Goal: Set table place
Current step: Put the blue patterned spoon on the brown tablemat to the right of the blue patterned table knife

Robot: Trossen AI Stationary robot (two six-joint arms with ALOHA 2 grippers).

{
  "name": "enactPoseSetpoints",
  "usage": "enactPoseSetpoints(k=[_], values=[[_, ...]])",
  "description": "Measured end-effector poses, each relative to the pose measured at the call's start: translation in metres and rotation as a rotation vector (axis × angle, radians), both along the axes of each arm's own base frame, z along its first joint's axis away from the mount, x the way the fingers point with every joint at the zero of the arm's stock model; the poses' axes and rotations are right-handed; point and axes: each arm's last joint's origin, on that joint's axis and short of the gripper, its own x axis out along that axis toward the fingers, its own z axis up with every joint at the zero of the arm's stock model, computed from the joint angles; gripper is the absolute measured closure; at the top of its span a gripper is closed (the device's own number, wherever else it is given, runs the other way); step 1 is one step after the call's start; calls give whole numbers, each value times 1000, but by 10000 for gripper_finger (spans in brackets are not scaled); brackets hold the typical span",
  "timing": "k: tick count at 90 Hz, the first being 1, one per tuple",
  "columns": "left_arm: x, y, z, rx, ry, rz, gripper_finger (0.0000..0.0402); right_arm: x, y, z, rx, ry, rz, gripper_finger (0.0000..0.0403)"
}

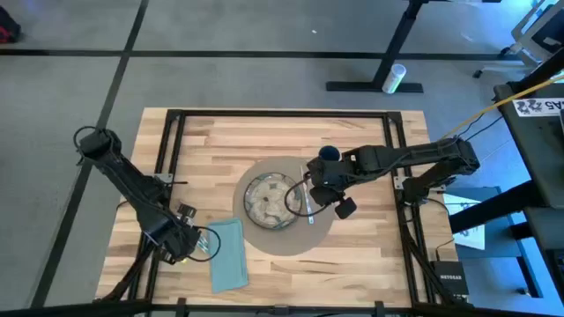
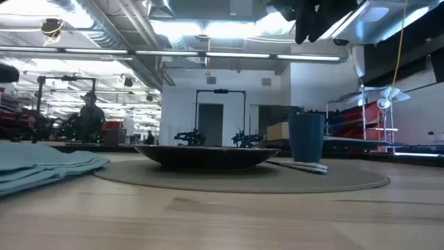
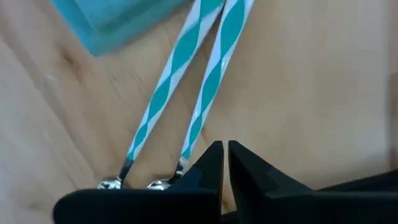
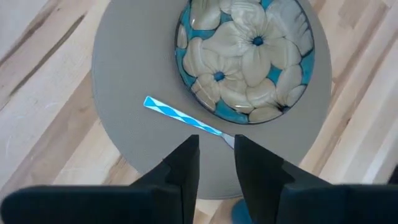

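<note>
A round grey placemat (image 1: 310, 231) lies mid-table and carries a flower-patterned plate (image 4: 245, 56). One teal-and-white striped utensil (image 4: 180, 115) lies on the mat beside the plate. A dark-blue cup (image 2: 306, 137) stands at the mat's far right edge. My right gripper (image 4: 216, 155) hovers open, high above that utensil. A teal napkin (image 1: 227, 255) lies near the front left, with two more striped utensils (image 3: 186, 93) on the wood at its left. My left gripper (image 3: 225, 152) is shut, low over the table right beside them. My left gripper's shut fingertips (image 3: 214, 155) stand close against the handle of the nearer striped utensil (image 3: 198, 127), which lies flat on the wood. I cannot tell whether they touch it.
Bare wood lies along the table's near edge (image 2: 222, 222). The table's black frame bars (image 1: 282, 114) run along its far side and both ends. A person shows far off in the room behind (image 2: 89, 114).
</note>
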Motion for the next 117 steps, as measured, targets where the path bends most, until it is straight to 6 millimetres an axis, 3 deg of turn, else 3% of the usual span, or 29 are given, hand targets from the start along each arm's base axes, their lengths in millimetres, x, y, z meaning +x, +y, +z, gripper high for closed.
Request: enactPoseSetpoints(k=[39, 117], values=[[4, -3, -18, 76, 68, -57, 313, 1, 0, 0, 1, -6, 0, 315], [5, 4, -18, 155, 28, -23, 306, 0, 0, 0, 4, -3, 1, 315]])
